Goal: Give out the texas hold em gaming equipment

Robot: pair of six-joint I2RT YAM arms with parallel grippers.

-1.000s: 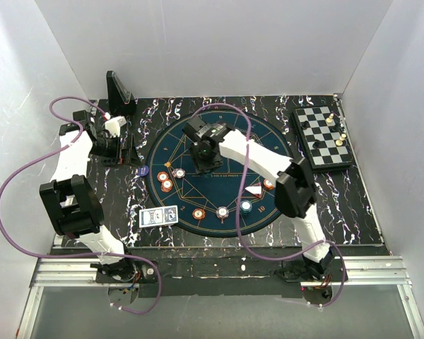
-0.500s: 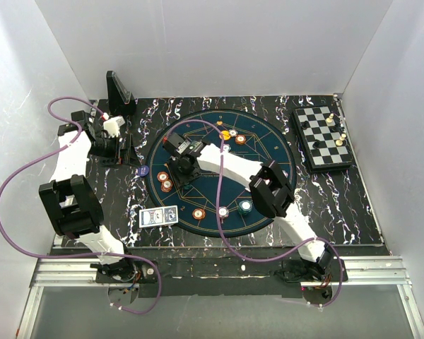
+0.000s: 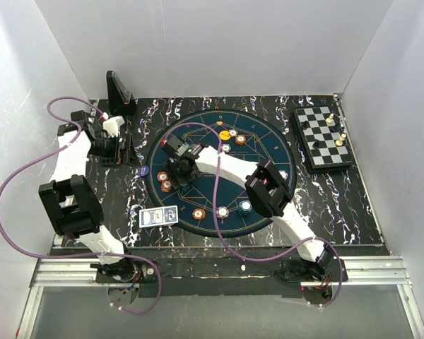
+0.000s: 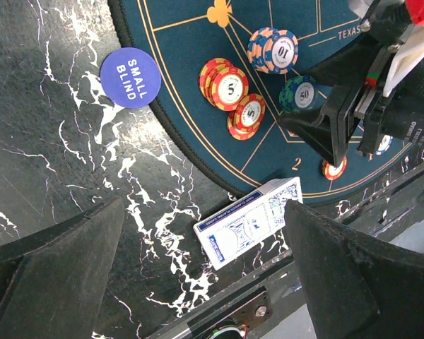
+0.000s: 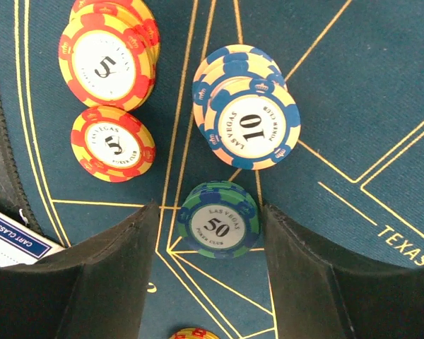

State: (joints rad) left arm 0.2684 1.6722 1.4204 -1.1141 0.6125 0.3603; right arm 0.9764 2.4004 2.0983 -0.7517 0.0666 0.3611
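Chip (image 5: 217,227), green-blue striped edge, marked 50

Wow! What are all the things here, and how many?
mat: one, dark blue with gold lines, table's middle
5 chips: two piles, red-yellow, mat's left side
10 chips: one pile, blue-peach, beside them
50 chips: one pile, green-blue, next to the 10 chips
other chips: several, mixed colours, around the mat
yellow disc: one, mat's far side
small blind disc: one, blue, table left of mat
card pack: one, blue-white, mat's near-left edge
chessboard: one, black-white, far right
stand: one, black, far left
left claw: one, black, open, empty, over the table's left side
right claw: one, black, open, straddling the 50 chips
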